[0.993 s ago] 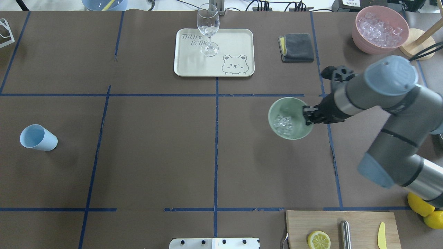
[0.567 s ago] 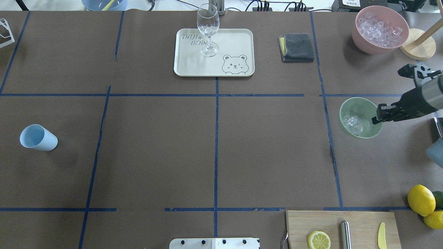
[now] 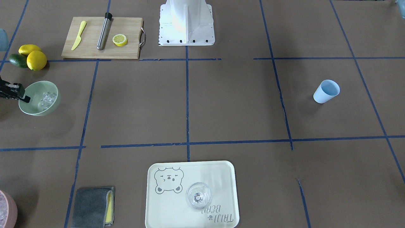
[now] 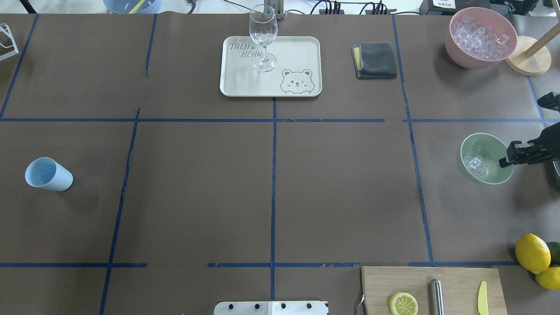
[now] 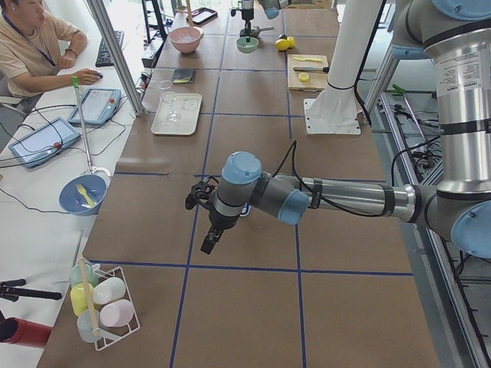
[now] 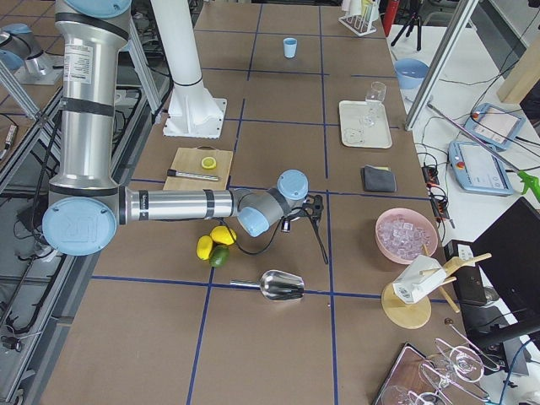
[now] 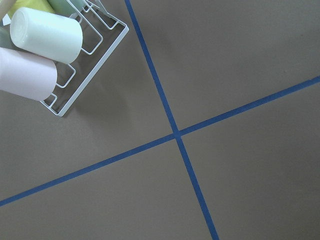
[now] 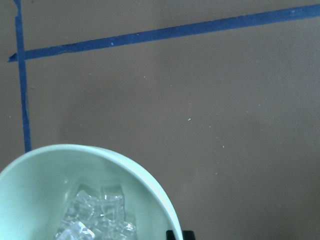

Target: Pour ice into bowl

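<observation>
Right end effector clenched on rim of mint-green bowl, pinching wall for carrying; bowl near table right end, ice heaped inside. Light blue cup empty, well apart: pour likely done. Left end effector: empty, open or shut cannot tell.

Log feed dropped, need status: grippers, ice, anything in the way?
Right gripper shut on bowl rim. Left gripper far off, empty, open or shut unclear. Ice in bowl. Lemons nearest, apart from it.
</observation>
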Robot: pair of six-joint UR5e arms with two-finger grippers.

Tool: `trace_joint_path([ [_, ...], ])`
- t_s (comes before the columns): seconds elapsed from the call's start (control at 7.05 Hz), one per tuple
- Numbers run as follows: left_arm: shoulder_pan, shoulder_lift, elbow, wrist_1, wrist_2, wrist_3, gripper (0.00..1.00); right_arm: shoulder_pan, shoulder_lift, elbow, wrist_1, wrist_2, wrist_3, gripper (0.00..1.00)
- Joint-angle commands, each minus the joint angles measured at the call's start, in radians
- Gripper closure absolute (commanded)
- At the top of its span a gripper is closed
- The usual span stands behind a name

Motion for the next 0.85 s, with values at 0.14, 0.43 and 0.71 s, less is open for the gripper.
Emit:
trace_joint_path([
  [0.14,0.000,-0.001,0.003,0.000,0.001,0.002,0.00,-0.074,0.007,-0.024,0.000,-0.022,0.000,1.00],
  [0.43,0.000,0.001,0.005,0.000,0.003,0.004,0.00,-0.115,0.010,-0.025,0.000,-0.059,0.000,1.00],
  [0.71,0.000,0.001,0.006,0.000,0.003,0.005,0.00,-0.114,0.013,-0.018,0.002,-0.056,-0.003,0.01],
])
